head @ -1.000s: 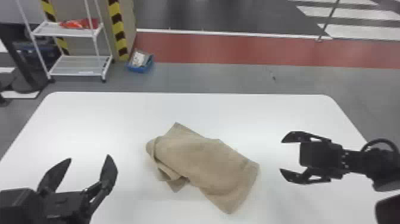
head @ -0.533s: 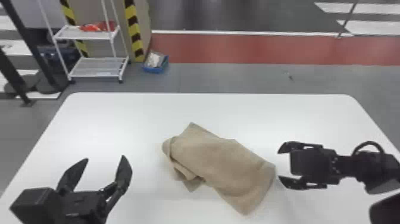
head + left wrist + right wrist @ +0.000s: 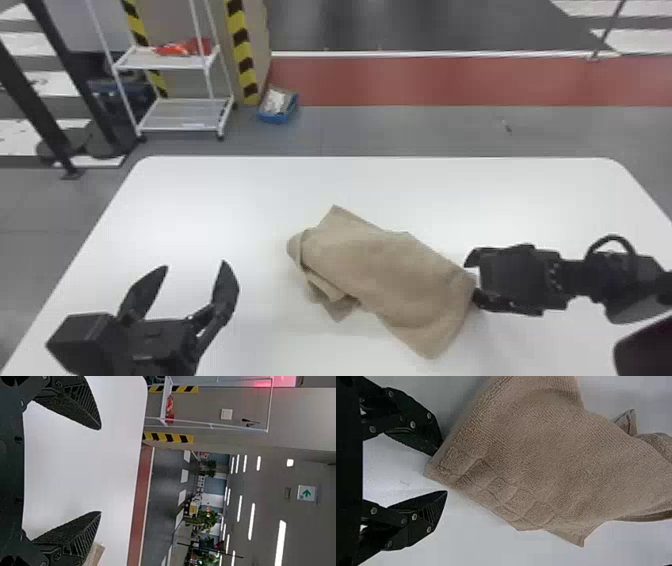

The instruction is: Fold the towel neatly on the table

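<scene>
"Tan terry cloth: so that's the towel (image 3: 385, 270)?"

"Yes, lying rumpled on the white table (image 3: 200, 210), around the middle. Its left end curls over on itself, with a loose flap poking out on the near side, and one corner points to the table's far edge."

"And the right gripper (image 3: 471, 280)?"

"At the towel's right end. Its fingers stand apart, and in the right wrist view a corner of the cloth (image 3: 455, 467) reaches in between the tips, beside a patterned band. One fingertip looks right against the edge; whether it touches, I cannot tell."

"The left one?"

"The left gripper (image 3: 195, 265) is over the near left part of the table, fingers spread wide, well apart from the towel."

"What's behind the table?"

"On the floor, a white shelf rack (image 3: 184, 128) with red and orange things (image 3: 182, 48) on its upper shelf, between yellow-and-black striped posts (image 3: 243, 57). Just right of those sits a blue box (image 3: 276, 118), near a red floor strip (image 3: 450, 82)."
</scene>
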Controlling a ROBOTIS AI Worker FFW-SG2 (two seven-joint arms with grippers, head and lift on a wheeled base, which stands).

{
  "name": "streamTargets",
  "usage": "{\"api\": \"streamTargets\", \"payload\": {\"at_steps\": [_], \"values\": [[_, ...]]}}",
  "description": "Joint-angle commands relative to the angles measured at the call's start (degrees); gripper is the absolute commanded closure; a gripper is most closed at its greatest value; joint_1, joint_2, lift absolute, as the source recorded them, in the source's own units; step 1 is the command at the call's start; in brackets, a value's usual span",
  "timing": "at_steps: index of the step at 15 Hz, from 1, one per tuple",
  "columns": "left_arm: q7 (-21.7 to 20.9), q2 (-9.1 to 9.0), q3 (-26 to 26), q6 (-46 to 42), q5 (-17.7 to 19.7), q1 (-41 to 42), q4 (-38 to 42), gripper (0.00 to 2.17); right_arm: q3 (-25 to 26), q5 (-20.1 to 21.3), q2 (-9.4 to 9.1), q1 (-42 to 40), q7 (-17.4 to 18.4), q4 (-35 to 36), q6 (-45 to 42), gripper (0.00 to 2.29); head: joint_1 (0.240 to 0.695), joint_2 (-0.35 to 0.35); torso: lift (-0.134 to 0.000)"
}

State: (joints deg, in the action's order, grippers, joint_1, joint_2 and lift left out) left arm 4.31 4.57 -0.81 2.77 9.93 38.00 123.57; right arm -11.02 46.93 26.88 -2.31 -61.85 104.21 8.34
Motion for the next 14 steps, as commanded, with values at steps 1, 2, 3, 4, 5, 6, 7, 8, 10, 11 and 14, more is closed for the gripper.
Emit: {"api": "streamTargets", "payload": {"at_steps": [1, 2, 3, 4, 5, 6, 7, 8, 10, 11, 14], "values": [[0.0, 0.00, -0.1, -0.2, 0.1, 0.1, 0.0, 0.13, -0.7, 0.4, -0.08, 0.4, -0.6, -0.2, 0.2, 0.71, 0.695, 0.043, -0.124], [-0.1, 0.00, -0.1, -0.2, 0.1, 0.1, 0.0, 0.13, -0.5, 0.4, -0.08, 0.5, -1.4, -0.2, 0.2, 0.96, 0.695, 0.046, -0.124], [-0.1, 0.00, -0.2, -0.2, 0.1, 0.1, -0.1, 0.13, -0.3, 0.3, -0.08, 0.5, -1.4, -0.2, 0.6, 1.16, 0.695, 0.047, -0.124], [-0.1, 0.00, -0.1, -0.4, 0.1, 0.1, -0.1, 0.13, 0.0, 0.0, -0.08, 0.5, -1.4, -0.2, 0.9, 1.33, 0.695, 0.048, -0.124], [-0.1, 0.00, -0.1, -0.5, 0.2, 0.1, -0.1, 0.13, 0.9, -0.6, -0.17, 0.2, -1.4, -0.1, 0.9, 1.36, 0.695, 0.046, -0.124], [-0.2, 0.00, -0.1, -0.5, 0.2, 0.1, -0.1, 0.13, 1.7, -1.5, -0.17, -0.2, -1.4, 0.1, 0.8, 1.36, 0.695, 0.044, -0.124], [-0.4, 0.00, -0.1, -0.5, 0.2, 0.1, 0.0, 0.13, 3.1, -3.5, -0.25, -0.6, -1.5, 0.7, 0.6, 1.36, 0.695, 0.041, -0.124], [-1.5, 0.09, -0.1, 0.5, 0.2, 0.1, 0.1, 0.12, 5.3, -7.0, -0.52, -0.9, -1.6, 2.1, 0.8, 1.36, 0.695, 0.038, -0.124], [-4.6, 0.09, -0.1, 2.3, 0.3, 0.1, 0.6, 0.12, 10.0, -13.4, -1.75, -0.9, -1.5, 3.8, 0.6, 1.36, 0.695, 0.025, -0.124], [-7.1, 0.09, 0.0, 5.1, 0.4, 0.1, 1.1, 0.12, 11.8, -17.1, -2.27, -1.0, -1.1, 5.0, 0.6, 1.36, 0.695, 0.019, -0.124], [-13.4, 0.18, 1.2, 9.8, 0.3, 0.1, 2.4, 0.14, 14.2, -23.3, -4.47, -1.2, -0.2, 5.9, 1.1, 1.36, 0.695, -0.012, -0.124]]}}
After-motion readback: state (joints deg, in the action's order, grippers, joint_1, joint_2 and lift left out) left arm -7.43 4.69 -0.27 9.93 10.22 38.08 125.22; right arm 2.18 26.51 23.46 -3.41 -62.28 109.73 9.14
